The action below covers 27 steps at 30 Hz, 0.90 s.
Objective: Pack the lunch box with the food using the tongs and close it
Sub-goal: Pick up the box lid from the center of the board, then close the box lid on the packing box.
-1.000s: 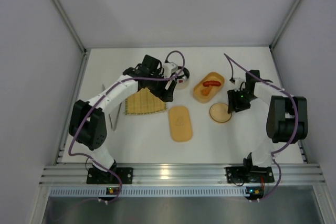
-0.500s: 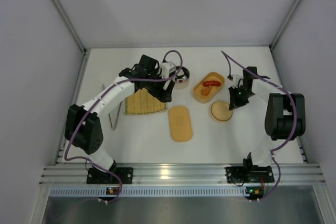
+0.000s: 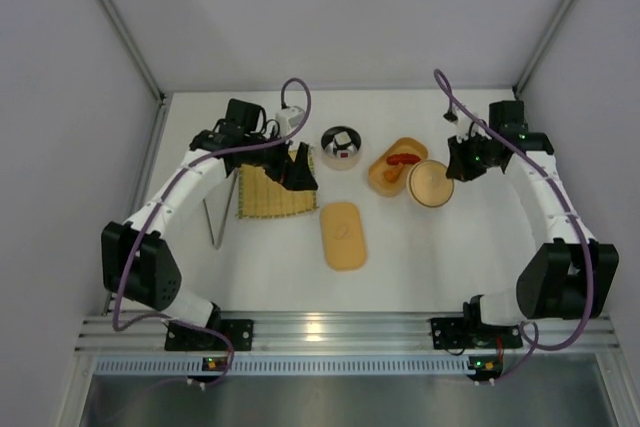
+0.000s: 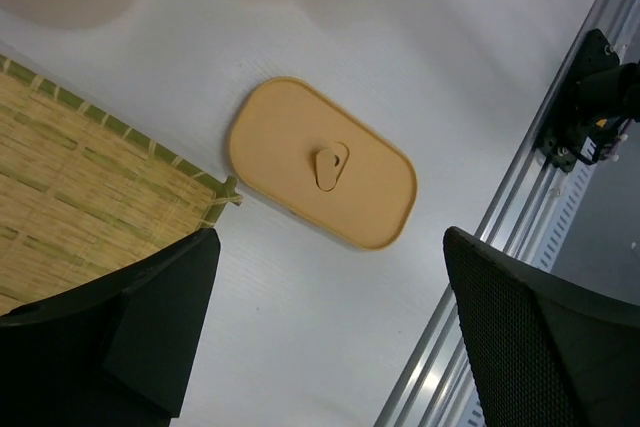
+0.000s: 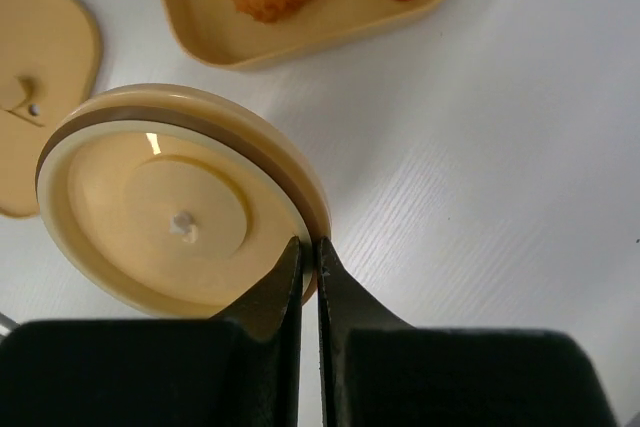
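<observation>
Since a second ago the round tan lid (image 3: 430,183) has left the table and now hangs beside the lunch box (image 3: 383,179), and the left gripper (image 3: 298,169) has risen and opened wider. The lunch box sits open at mid-table with food (image 3: 403,158) inside; the right wrist view shows a red piece and a crumbed orange one. Its flat lid (image 3: 343,235) lies apart, nearer the arms. The right gripper (image 5: 308,250) is clamped on the round lid's rim. The left gapes wide over the mat (image 4: 80,197) corner, holding nothing. Only the overhead view shows the tongs (image 3: 212,225), left of the mat.
</observation>
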Available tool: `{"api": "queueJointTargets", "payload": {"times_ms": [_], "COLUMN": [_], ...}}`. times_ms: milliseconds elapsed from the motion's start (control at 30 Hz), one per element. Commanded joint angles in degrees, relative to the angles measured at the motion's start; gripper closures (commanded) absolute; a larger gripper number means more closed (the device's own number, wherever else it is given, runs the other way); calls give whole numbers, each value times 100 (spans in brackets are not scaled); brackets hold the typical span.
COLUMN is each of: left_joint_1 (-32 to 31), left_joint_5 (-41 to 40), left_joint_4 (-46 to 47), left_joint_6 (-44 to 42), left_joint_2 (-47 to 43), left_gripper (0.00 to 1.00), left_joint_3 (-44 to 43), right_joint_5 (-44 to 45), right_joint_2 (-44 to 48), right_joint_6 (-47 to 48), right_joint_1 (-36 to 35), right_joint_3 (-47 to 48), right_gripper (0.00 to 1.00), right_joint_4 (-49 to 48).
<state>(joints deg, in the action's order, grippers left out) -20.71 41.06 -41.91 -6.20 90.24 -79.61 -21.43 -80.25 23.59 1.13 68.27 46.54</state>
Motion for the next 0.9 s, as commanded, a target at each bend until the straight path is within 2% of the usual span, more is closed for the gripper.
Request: {"api": "queueJointTargets", "payload": {"times_ms": [0, 33, 67, 100, 200, 233, 267, 333, 467, 533, 600, 633, 867], "left_joint_1": [-29, -108, -370, -512, -925, -1118, -1615, -1979, -2909, -3567, -3860, -4070, -4670], "left_joint_5": [896, 530, 248, -338, -1237, -1884, -2317, -2943, -3025, -3252, -3455, -3455, -3289], "left_joint_4": [1103, 1402, 1448, 1231, 817, 607, 509, 657, 869, 1427, 1738, 1730, 1045], "left_joint_6": [-74, -223, -877, -1275, -2444, -3474, -3894, -4763, -5671, -6590, -7234, -7734, -8907], "left_joint_2": [-1249, -1472, -1665, -1815, -2166, -2281, -2422, -2774, -2924, -3099, -3240, -3249, -3074], "left_gripper": [2, 2, 2, 2, 2, 2, 2, 2, 2, 2, 2, 2, 4], "left_joint_3": [644, 832, 920, 826, 859, 938, 1017, 1141, 1044, 1376, 1922, 2002, 1967], "right_joint_5": [-868, -1037, -1213, -1528, -1863, -1934, -2005, -2172, -2496, -2533, -2559, -2576, -2928], "right_joint_2": [-86, -140, -175, -219, -193, -158, -149, -105, -123, -184, -228, -219, -132], "right_joint_6": [383, 357, 313, 252, 50, 14, -39, -197, -364, -356, -303, -312, -277], "right_joint_1": [-69, -69, -69, -69, -490, -682, -788, -1112, -1562, -1763, -1870, -1957, -2257], "right_joint_3": [721, 871, 898, 872, 723, 688, 662, 574, 486, 459, 415, 398, 231], "right_gripper": [100, 100, 100, 100, 100, 100, 100, 100, 100, 100, 100, 100, 100], "right_joint_4": [986, 1110, 1189, 1295, 1270, 1261, 1235, 1138, 1067, 1111, 1172, 1216, 1366]}}
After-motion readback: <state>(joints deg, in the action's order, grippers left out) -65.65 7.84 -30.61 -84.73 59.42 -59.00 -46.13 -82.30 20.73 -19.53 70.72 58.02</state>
